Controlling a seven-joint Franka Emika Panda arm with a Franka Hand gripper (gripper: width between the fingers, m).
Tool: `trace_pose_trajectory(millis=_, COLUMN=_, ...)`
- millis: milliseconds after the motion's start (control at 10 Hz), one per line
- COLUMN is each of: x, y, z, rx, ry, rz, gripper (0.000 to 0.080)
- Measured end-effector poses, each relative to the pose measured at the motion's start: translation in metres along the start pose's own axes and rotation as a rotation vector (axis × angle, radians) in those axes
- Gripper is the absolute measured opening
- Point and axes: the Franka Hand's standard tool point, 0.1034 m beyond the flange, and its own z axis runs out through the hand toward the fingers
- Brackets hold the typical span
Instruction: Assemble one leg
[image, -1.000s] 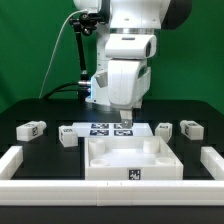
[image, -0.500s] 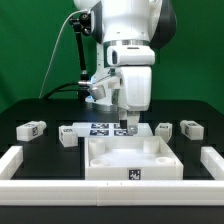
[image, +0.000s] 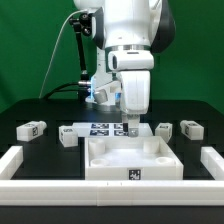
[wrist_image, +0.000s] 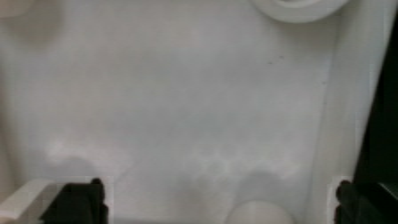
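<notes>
Several small white legs with square tags lie on the black table: two at the exterior view's left (image: 33, 128) (image: 68, 136) and two at the right (image: 163, 130) (image: 190, 128). The large white square piece (image: 132, 160) lies at front centre. My gripper (image: 128, 124) points down over that piece's far edge, apart from every leg. In the wrist view the gripper (wrist_image: 219, 192) is open: dark fingertips (wrist_image: 75, 200) stand wide apart with only the white surface (wrist_image: 196, 110) of the square piece below them. A round corner hole (wrist_image: 294, 8) shows at the frame's edge.
The marker board (image: 103, 128) lies behind the square piece, under the arm. A low white wall (image: 18, 166) borders the table at the front and both sides. A green backdrop and a black cable stand behind.
The hand has turned about its vertical axis and come a little lower over the far edge of the square piece. The legs have not moved.
</notes>
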Motion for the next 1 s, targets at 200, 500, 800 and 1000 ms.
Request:
trace_pose_trajectory(millis=200, x=0.003, y=-0.013, z=0.002, rx=0.018, ry=0.003, rz=0.012, gripper=0.0649)
trace_pose_trajectory(millis=500, x=0.005, y=-0.028, z=0.009, rx=0.039, ry=0.009, rz=0.017, gripper=0.0649)
trace_pose_trajectory(millis=800, x=0.008, y=-0.038, z=0.026, rx=0.060, ry=0.020, rz=0.028, gripper=0.0649)
trace_pose_trajectory(millis=1000, x=0.006, y=-0.040, z=0.030, rx=0.068, ry=0.021, rz=0.035, gripper=0.0649)
